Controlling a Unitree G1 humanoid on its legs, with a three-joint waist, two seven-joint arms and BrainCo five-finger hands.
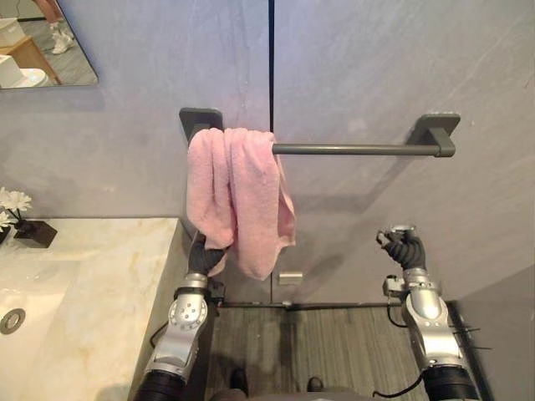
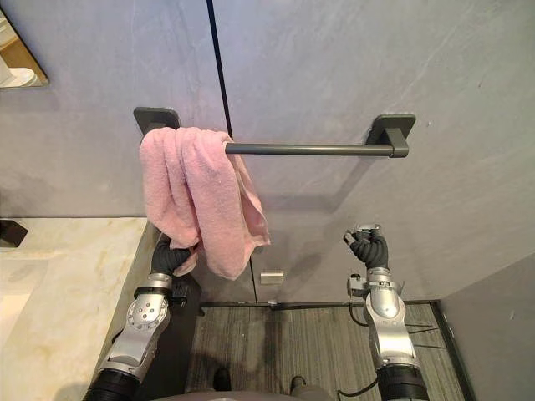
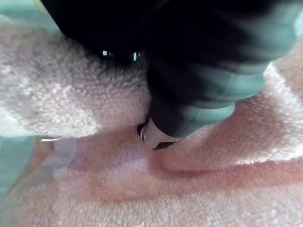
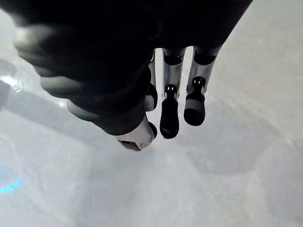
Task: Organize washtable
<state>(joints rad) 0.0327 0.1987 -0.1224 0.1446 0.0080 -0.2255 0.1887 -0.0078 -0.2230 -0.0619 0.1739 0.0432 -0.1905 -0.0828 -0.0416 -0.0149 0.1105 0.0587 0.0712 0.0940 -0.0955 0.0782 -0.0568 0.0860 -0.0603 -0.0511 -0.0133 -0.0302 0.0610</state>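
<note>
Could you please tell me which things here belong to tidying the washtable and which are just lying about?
Job: towel, bar, washtable, left hand at the towel, moving right hand.
Lying about: flowers, mirror, sink.

A grey wall rail [image 1: 355, 149], a pink towel [image 1: 238, 196] in a bunch over its left end.

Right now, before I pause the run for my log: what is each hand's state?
Left hand: buried under the pink towel, cannot be told.
Right hand: open, holding nothing.
</note>
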